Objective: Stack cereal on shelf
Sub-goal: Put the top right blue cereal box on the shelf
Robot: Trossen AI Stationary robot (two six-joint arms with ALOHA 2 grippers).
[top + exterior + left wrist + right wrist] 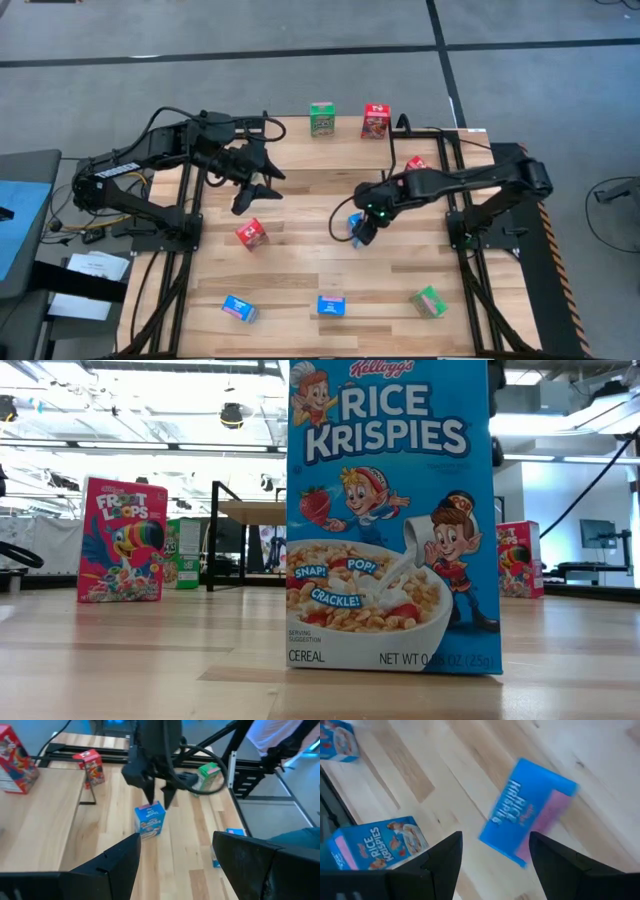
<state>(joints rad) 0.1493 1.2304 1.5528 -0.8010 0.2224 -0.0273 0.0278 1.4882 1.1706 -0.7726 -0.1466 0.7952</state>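
A blue cereal box [150, 820] stands upright near the middle of the wooden surface [300, 270], and the right gripper [360, 232] hangs right over it, fingers parted with the box below and between them, not clamped on it as far as I can see. In the right wrist view the box top [527, 812] shows loose between the two dark fingers. The left gripper [255, 188] hovers above the surface farther back on the left, open and holding nothing. A red box [251, 233] sits just in front of it. Two more blue boxes [331, 305] and a green box [429, 301] lie along the front edge. At the back stand a green box [321, 119] and a red box [376, 121], with another red box [415, 163] near the right arm by the black-legged shelf [255, 510].
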